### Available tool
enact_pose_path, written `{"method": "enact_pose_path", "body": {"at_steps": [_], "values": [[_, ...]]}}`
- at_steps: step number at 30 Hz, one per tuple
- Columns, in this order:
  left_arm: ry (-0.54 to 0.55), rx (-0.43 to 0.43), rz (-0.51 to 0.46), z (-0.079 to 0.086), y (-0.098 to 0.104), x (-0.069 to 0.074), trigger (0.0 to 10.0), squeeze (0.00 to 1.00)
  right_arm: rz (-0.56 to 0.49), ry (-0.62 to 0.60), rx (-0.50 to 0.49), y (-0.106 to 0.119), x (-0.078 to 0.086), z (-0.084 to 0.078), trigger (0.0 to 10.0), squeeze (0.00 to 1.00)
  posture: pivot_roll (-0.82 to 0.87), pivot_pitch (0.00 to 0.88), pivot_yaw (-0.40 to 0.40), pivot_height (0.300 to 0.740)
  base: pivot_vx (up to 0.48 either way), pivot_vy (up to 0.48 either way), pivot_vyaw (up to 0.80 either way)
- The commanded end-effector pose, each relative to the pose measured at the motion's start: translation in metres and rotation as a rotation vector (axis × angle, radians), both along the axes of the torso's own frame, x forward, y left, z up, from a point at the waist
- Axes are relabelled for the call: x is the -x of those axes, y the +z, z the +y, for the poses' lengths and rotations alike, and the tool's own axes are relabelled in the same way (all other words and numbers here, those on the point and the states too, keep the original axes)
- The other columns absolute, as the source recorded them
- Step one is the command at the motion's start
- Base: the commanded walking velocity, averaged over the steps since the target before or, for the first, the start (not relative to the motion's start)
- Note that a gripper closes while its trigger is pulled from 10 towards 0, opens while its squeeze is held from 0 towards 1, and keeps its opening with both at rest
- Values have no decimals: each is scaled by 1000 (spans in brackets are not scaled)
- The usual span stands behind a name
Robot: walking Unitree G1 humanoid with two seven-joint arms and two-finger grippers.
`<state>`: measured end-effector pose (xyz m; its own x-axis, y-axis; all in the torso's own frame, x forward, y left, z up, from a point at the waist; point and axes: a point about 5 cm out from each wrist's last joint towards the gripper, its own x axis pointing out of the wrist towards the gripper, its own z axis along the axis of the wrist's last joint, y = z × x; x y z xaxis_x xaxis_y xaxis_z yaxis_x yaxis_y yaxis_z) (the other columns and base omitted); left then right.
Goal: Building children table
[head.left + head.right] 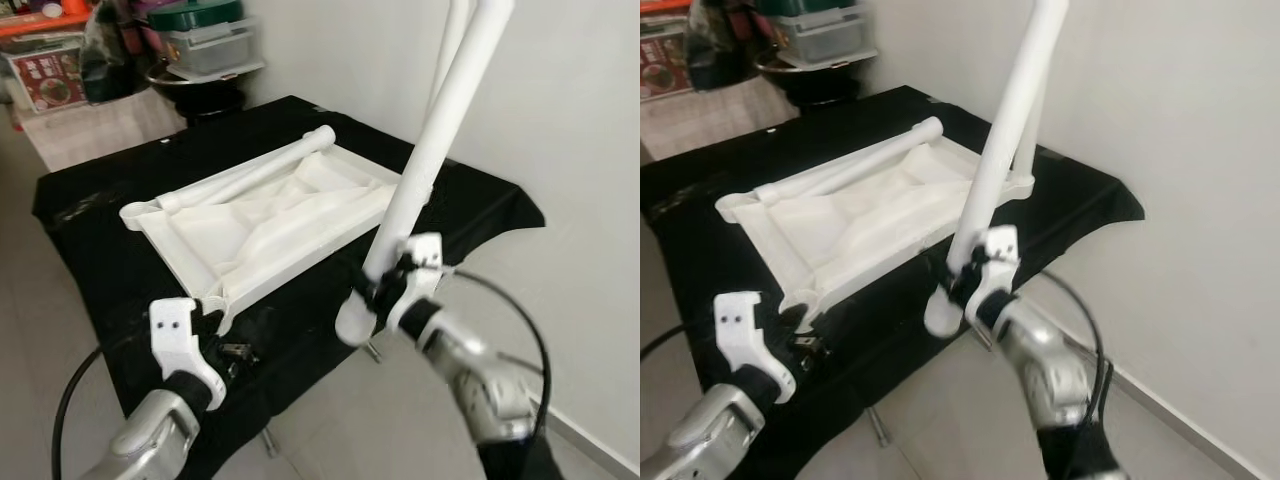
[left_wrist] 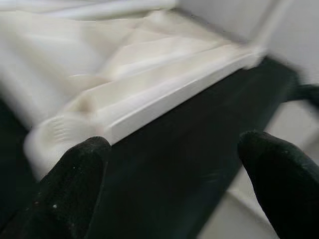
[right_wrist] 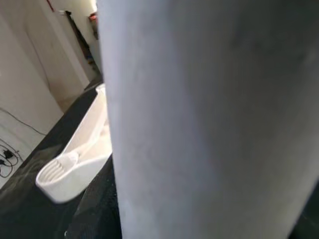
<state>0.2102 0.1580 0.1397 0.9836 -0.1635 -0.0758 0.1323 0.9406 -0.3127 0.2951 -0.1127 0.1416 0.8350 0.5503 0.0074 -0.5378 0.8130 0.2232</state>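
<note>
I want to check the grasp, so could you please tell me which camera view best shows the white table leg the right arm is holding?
The left eye view: the white table leg shows along its length, tilted, with the right end effector shut near its lower end. The right eye view shows nearly the same. The right wrist view shows a close blurred surface; the left wrist view shows the tabletop instead.

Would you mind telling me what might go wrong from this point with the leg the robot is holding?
1. The right tool grips the long white leg near its lower end, so the raised top could swing and strike the wall.
2. The upturned tabletop lies on a loose black cloth; pushing the leg in may slide it.
3. The left tool is open by the tabletop's corner, not holding it, so nothing steadies it.
</note>
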Motion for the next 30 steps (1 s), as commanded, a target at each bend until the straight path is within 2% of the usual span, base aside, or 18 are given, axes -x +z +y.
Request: {"method": "enact_pose_path", "body": {"at_steps": [1,3,6,12,17,25,30], "values": [[49,-43,2,4,-5,2,10000,0,-45,-15,8,10,-2,3,10000,0,-43,29,56,740,0,0,0],[65,-46,3,3,-7,3,10000,0,-45,-17,3,9,-3,2,10000,0,-37,26,53,740,0,0,300],[82,-110,-17,-1,-7,-1,10000,0,-39,15,7,4,-4,7,10000,0,-33,21,49,740,0,0,800],[117,-161,-35,-4,-9,-3,10000,0,-39,28,3,2,-4,9,10000,0,-27,12,42,740,0,0,800],[144,-219,-21,-5,-15,-11,10000,0,-29,26,-11,0,-7,10,10000,0,-29,0,42,740,0,0,800],[135,-248,-21,-7,-18,-17,10000,0,-28,31,-24,-1,-9,11,10000,0,-29,0,45,740,0,0,800],[133,-238,-38,-8,-18,-17,10000,0,-28,31,-29,-1,-11,11,10000,0,-27,0,43,740,0,0,800]]}}
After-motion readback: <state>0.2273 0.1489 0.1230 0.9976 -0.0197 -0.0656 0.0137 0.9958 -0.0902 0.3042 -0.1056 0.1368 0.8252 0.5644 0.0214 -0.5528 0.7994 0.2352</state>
